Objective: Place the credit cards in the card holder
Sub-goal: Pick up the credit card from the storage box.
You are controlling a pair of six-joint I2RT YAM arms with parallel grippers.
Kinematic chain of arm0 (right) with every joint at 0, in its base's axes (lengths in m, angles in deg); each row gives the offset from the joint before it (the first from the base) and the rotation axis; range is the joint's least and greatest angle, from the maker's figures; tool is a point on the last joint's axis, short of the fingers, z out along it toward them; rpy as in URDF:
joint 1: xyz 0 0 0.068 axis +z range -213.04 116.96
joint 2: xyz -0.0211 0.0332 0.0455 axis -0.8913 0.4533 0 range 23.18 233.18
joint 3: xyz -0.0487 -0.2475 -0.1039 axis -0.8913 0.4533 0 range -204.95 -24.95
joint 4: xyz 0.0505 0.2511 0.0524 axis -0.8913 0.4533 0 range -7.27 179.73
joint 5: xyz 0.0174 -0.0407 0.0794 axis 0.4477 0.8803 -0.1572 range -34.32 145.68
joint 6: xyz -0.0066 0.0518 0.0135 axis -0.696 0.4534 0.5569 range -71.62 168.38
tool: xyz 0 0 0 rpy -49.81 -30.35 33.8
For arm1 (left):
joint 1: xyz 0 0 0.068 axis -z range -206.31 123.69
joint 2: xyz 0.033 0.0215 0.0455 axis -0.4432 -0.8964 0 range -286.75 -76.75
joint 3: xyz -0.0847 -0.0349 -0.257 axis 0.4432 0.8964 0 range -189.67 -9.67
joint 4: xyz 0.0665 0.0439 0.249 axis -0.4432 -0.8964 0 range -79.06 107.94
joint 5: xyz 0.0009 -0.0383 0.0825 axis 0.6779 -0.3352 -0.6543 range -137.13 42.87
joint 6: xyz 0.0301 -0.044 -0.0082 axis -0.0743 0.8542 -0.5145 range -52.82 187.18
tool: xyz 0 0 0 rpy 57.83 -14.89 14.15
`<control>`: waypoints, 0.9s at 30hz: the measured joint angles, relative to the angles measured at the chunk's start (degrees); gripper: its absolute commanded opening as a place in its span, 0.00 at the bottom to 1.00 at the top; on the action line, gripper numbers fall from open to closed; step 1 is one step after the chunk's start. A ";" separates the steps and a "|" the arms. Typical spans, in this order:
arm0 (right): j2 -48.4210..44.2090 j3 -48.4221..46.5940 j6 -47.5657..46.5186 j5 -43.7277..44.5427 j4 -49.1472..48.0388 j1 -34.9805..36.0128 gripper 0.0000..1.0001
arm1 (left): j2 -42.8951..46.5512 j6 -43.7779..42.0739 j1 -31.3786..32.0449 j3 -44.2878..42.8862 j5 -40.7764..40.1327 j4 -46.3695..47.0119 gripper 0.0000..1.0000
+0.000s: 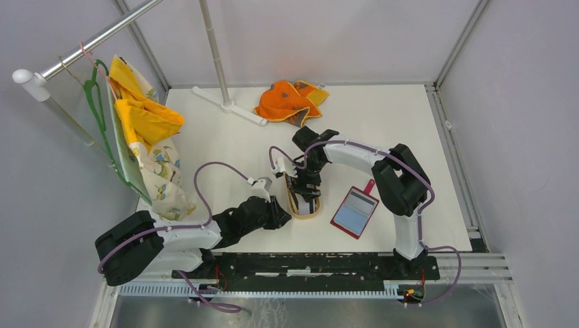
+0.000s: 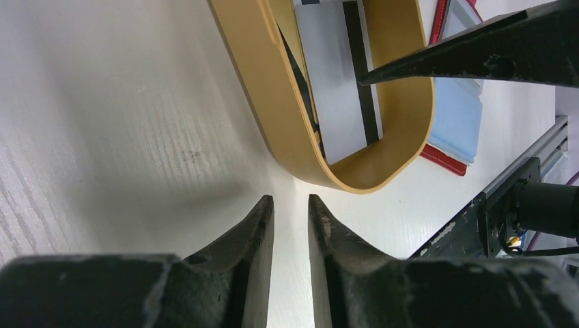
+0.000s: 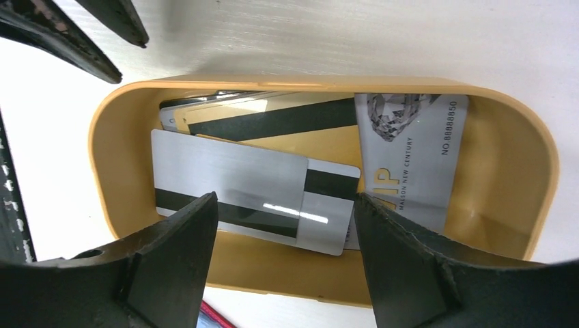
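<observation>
Several credit cards [image 3: 229, 178], silver and gold with dark stripes, lie in a tan oval tray [image 3: 328, 83]; one silver card [image 3: 410, 157] reads VIP. My right gripper [image 3: 285, 197] is open and empty, hovering just above the cards, over the tray [image 1: 295, 206] in the top view. The red card holder [image 1: 355, 210] lies open to the tray's right, pale blue inside up; it also shows in the left wrist view [image 2: 457, 116]. My left gripper [image 2: 290, 199] sits low on the table beside the tray's [image 2: 266, 89] near end, its jaws almost closed with nothing between them.
An orange cloth [image 1: 290, 101] lies at the back. A rack with hanging yellow and patterned clothes [image 1: 147, 137] stands at the left, its white foot [image 1: 229, 106] on the table. A black rail [image 1: 307, 263] runs along the near edge.
</observation>
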 measured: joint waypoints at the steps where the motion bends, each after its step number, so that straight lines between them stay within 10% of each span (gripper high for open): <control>1: -0.07 0.13 -0.02 -0.24 0.02 0.00 0.76 | -0.17 0.00 0.02 -0.09 -0.02 0.00 0.31; 27: -3.74 2.23 1.60 -4.33 2.49 0.00 0.65 | -3.30 0.00 0.61 -2.38 -0.02 0.09 0.31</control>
